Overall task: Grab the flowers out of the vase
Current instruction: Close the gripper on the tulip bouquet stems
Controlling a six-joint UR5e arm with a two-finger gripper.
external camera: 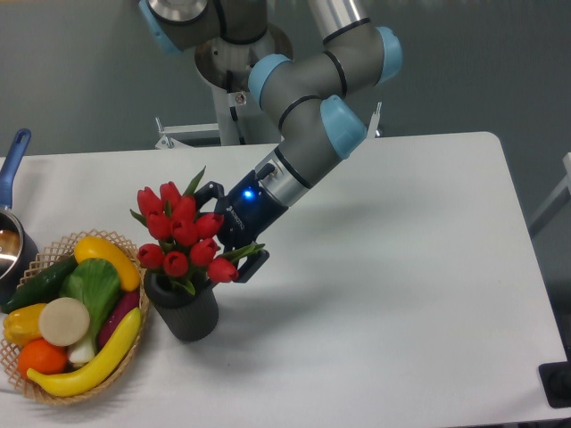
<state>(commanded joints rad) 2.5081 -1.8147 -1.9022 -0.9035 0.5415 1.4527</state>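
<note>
The flowers, a bunch of red tulip buds with green leaves, stand upright in the vase, a short dark grey ribbed cylinder at the front left of the white table. My gripper comes in from the right at bud height and is open. One finger shows behind the top of the bunch. The other finger sits by the lowest right bud. The buds hide part of the gap between the fingers, so I cannot tell whether the fingers touch the stems.
A woven basket of vegetables and fruit stands just left of the vase, almost touching it. A pot with a blue handle sits at the table's left edge. A black object is at the bottom right corner.
</note>
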